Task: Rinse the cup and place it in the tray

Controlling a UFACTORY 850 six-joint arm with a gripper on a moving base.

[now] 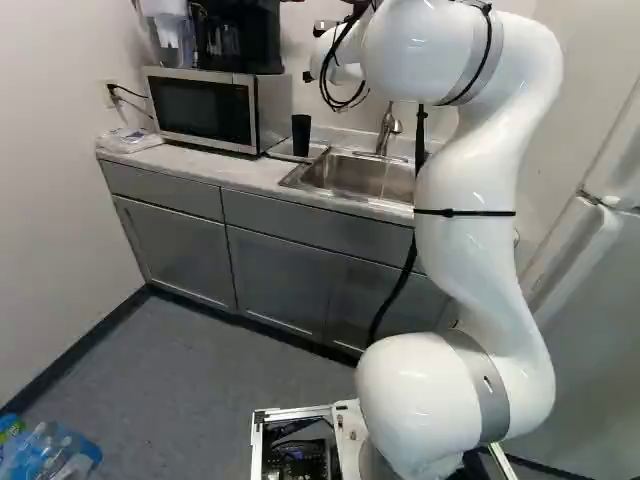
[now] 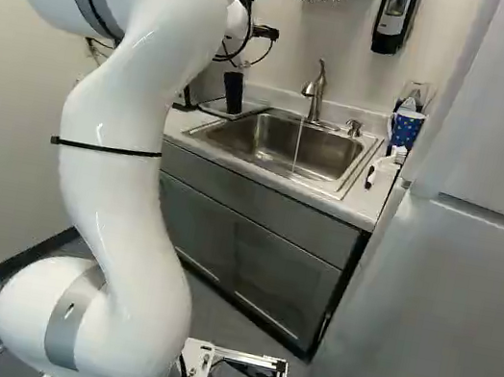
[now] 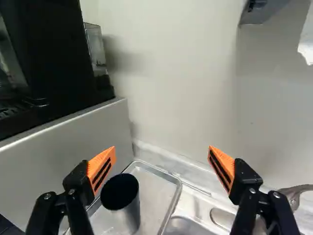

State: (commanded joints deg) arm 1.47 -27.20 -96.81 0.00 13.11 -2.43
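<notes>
Wrist view: with end effector [image 3: 162, 148] spread wide around nothing, likely to keep clear of the dark tumbler [image 3: 129, 214], upright in the tray [image 3: 152, 188] near the back edge of the counter [image 1: 215, 172], between microwave [image 1: 205, 106] and sink [image 2: 271, 135], presumably for draining.

The wrist view's edge cuts off the tray [image 3: 152, 188] and faucet [image 3: 295, 194]; shadow hides the cup's [image 3: 131, 213] inside.
</notes>
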